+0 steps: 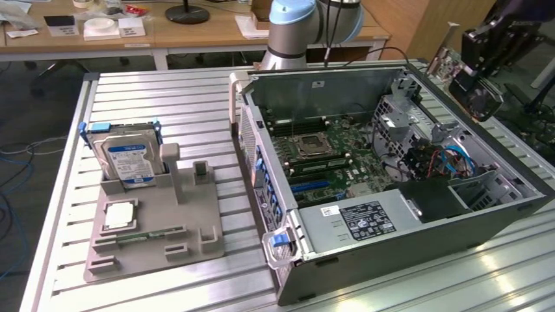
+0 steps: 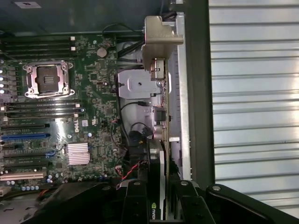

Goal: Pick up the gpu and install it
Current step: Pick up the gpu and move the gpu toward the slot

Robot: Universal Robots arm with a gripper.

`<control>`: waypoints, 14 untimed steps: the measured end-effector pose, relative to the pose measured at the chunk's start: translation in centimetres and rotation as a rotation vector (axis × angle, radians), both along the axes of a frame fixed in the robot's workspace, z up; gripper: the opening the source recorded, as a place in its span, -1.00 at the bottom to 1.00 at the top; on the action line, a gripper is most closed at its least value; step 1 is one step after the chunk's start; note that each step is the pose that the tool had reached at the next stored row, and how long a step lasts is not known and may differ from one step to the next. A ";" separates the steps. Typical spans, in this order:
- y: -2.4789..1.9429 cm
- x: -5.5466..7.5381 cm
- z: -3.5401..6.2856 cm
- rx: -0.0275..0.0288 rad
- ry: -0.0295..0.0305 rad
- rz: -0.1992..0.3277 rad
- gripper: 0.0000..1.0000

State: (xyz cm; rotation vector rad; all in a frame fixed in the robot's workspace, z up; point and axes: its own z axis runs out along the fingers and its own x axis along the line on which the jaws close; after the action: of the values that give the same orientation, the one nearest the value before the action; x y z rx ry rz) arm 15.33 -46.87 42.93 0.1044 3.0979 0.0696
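My gripper (image 1: 487, 49) hangs above the far right corner of the open computer case (image 1: 485, 224) in the exterior view, shut on the gpu (image 1: 468, 88). The gpu is a thin card with a black face, a green board end and a silver bracket (image 1: 450, 36). In the wrist view the gpu (image 2: 161, 140) is seen edge-on between my two black fingers (image 2: 135, 200), with its silver bracket (image 2: 156, 42) at the end away from me. Under it lies the case's side by the wall, and to the left the motherboard (image 2: 93, 84) with its expansion slots (image 2: 25, 136).
A grey fixture (image 1: 186, 237) on the slatted table (image 1: 156, 97) at the exterior view's left holds a hard drive in a blue frame (image 1: 126, 156), a processor (image 1: 119, 214) and a green memory stick (image 1: 152, 235). The arm's base (image 1: 299, 32) stands behind the case, with desks beyond.
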 end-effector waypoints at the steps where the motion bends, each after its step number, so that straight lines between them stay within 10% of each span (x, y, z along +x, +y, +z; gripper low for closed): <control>1: 0.03 -0.4 0.00 0.0000 -0.0007 0.000 -0.47; 14: 0.40 -5.1 -0.01 0.0002 -0.0057 -0.008 -0.47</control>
State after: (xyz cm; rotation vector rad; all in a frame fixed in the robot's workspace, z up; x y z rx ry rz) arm 10.26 -46.47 42.92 0.1166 3.0915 0.0698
